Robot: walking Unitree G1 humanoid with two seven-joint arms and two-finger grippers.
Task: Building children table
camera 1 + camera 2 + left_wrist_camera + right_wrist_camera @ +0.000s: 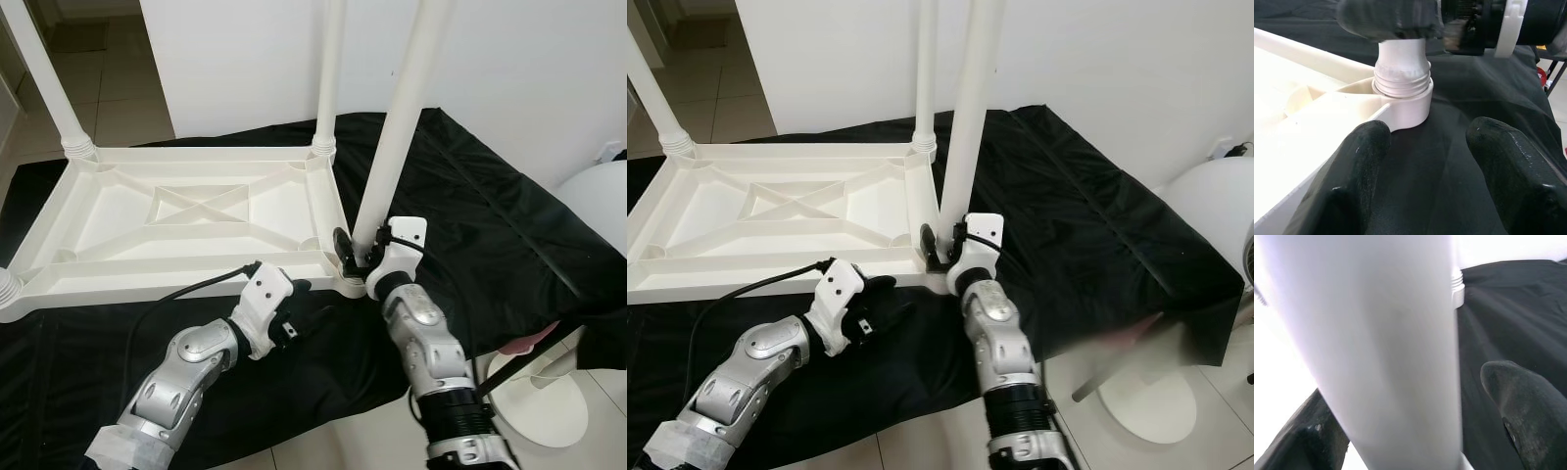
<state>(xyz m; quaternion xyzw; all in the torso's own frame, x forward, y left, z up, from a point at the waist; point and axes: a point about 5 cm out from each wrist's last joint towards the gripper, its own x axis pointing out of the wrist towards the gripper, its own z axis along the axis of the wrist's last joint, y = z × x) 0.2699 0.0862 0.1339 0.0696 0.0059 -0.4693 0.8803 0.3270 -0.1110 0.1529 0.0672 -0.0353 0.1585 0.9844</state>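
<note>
Right gripper: jaws set around the base of the long white plastic table leg, one finger on each side of it, open and not gripping it, just above the threaded end. That leg stands nearly upright in the near corner socket of the upturned white plastic children's tabletop; in the left wrist view several threads show above the socket rim, so the leg is judged not fully screwed home.

Left gripper: jaws released and empty, resting low on the black cloth just beside that same corner socket, fingers pointed at it.

Beyond the jaws, the tabletop lies underside up on the cloth over a work table, with other white legs already standing at its far corners. A white round base stands on the tiles, well apart to the right.

Risk: the leg leans slightly; turning it off-axis could cross the threads. The tabletop is unrestrained and may rotate or slide on the cloth under torque
</note>
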